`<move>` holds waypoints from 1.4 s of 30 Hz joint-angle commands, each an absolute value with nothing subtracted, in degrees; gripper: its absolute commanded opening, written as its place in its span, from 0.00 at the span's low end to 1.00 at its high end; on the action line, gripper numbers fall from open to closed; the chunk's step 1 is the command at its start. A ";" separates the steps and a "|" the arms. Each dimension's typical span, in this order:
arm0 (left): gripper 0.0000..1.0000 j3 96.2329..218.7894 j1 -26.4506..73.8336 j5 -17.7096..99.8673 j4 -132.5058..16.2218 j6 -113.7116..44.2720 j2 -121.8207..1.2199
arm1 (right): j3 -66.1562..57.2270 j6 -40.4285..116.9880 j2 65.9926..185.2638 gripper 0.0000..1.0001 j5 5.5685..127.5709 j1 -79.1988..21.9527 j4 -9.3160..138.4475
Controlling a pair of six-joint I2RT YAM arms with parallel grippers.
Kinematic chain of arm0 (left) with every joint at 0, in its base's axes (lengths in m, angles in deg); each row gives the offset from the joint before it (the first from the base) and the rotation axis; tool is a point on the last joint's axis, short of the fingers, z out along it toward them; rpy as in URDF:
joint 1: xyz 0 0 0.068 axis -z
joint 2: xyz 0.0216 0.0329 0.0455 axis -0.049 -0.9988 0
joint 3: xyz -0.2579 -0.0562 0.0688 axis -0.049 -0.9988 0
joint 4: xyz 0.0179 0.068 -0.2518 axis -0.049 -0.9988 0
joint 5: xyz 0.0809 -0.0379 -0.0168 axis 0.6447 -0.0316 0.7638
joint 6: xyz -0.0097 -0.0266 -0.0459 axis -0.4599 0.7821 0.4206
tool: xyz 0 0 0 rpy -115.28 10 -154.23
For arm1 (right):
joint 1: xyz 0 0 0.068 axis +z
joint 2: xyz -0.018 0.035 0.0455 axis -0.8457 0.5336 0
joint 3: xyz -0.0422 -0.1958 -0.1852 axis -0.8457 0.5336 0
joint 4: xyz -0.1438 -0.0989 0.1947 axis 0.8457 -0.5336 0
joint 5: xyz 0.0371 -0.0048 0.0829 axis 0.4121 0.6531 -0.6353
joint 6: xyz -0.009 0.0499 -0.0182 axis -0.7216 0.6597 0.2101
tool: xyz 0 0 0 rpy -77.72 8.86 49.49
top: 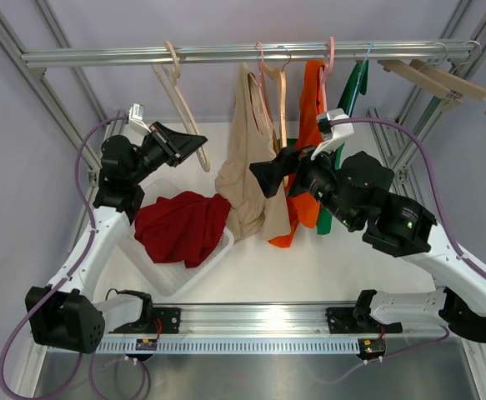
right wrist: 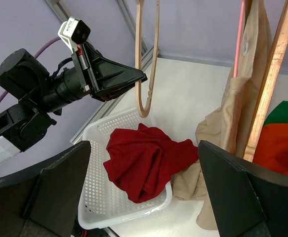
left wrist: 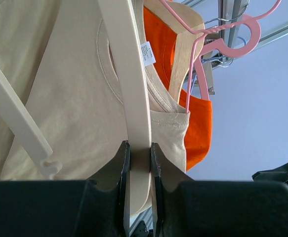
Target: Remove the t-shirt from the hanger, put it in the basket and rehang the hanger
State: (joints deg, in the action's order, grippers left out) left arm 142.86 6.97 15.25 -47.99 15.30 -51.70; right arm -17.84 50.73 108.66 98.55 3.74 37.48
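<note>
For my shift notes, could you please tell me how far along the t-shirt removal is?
Done: the crumpled red t-shirt lies in the white plastic basket. In hand: the left end effector grips the bare cream hanger. Left: beige t-shirt, orange garment, green garment on the rail.

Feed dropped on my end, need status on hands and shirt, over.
Left hand shut on bare hanger. Right hand open beside beige t-shirt, not yet off its hanger. Red shirt in basket. Orange shirt crowds close.
</note>
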 commanded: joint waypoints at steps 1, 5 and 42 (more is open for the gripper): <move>0.09 141.94 6.60 12.43 -45.30 16.45 -50.55 | -17.51 50.27 107.13 0.99 99.26 4.30 39.41; 0.34 141.33 6.60 12.86 -45.57 16.19 -50.20 | -17.69 49.57 106.86 1.00 99.43 4.30 39.50; 0.99 143.18 6.16 47.67 -75.01 -13.25 -21.99 | -58.11 39.38 142.80 0.59 86.08 -19.34 19.46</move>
State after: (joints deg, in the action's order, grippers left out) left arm 143.14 6.56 42.25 -74.00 -8.67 -24.27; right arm -54.69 41.05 141.38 90.57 -18.57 21.37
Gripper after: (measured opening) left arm 0.987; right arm 0.592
